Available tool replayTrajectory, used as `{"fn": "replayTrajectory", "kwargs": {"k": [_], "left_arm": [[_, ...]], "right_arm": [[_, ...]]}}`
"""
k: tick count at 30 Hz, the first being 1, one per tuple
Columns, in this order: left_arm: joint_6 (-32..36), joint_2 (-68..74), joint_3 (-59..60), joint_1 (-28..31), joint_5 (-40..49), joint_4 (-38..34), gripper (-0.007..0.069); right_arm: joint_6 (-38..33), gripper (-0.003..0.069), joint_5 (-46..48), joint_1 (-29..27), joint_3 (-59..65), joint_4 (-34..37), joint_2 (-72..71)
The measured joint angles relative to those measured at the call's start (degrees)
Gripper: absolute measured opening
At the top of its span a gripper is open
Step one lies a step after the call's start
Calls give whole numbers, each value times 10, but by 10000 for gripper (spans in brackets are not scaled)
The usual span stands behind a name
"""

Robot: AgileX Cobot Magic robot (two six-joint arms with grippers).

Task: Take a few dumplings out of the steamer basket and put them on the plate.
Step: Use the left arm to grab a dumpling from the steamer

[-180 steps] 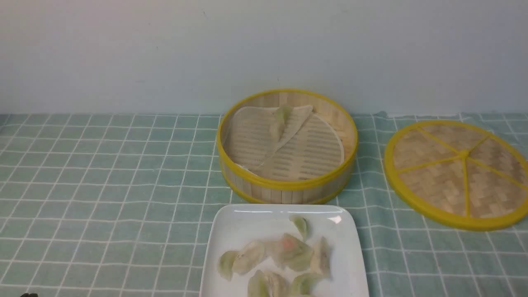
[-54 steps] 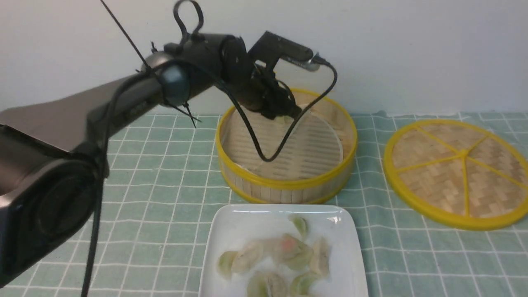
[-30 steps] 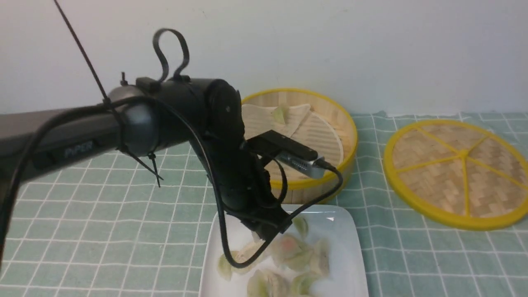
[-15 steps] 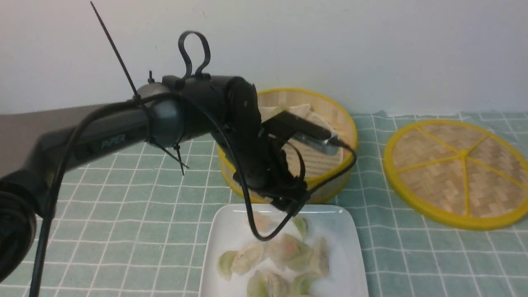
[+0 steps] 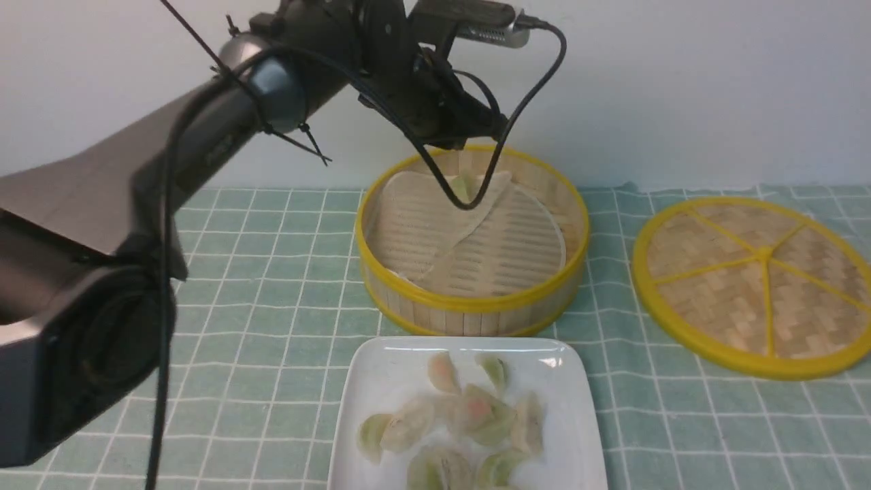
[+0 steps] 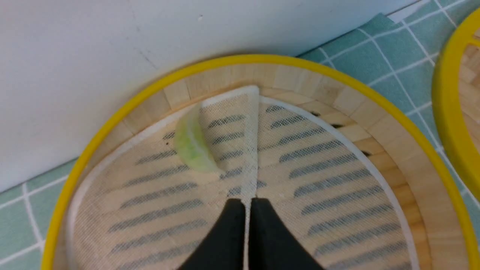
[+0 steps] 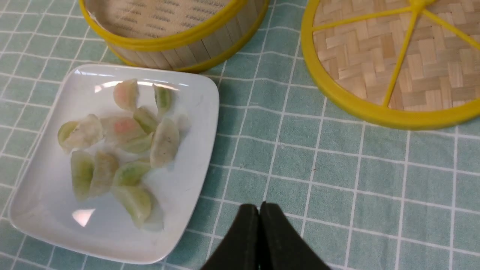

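Front view: the left jaws hover over the far rim of the steamer basket [image 5: 469,306], where one green dumpling [image 5: 465,187] lies. The other dumplings [image 5: 469,415] lie on the plate [image 5: 381,381] at the near edge of the counter [image 5: 238,327]. Left wrist view: jaws shut and empty, so a pick-up seems in hand — they must part and straddle it. Right wrist view: right jaws shut, empty, beside the plate.

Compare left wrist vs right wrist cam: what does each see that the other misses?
Left wrist only: one green dumpling by the fold of the liner, the shut left gripper, the wall. Right wrist only: the plate piled with dumplings, the shut right gripper. Both: the steamer basket, the woven lid, the checked cloth.
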Motion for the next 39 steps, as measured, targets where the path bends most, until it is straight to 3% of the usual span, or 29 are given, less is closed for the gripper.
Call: {"fn": "replayTrajectory", "kwargs": {"k": [8,22,29,33,34,38,39], "left_arm": [[4,105,-64,5,-1,12,30],[130,126,-67,21,-75,17,354],[119,128,-67,30,-66,-9,365],[84,129,-72,51,-24,-73,365],[81,129,-76,67,-12,-121,365],[112,129,-78,100,-8,-244,365],[148,130,-78,114,-9,-304,365]], "right_arm": [[-1,-13,-5,0,0,-12,0],[-1,-13,-5,0,0,-15,0],[0,-13,1,0,0,-15,0],[10,-13,8,0,0,-15,0],[11,-13,9,0,0,-15,0],[11,-13,13,0,0,-12,0],[12,-13,13,0,0,-7,0]]}}
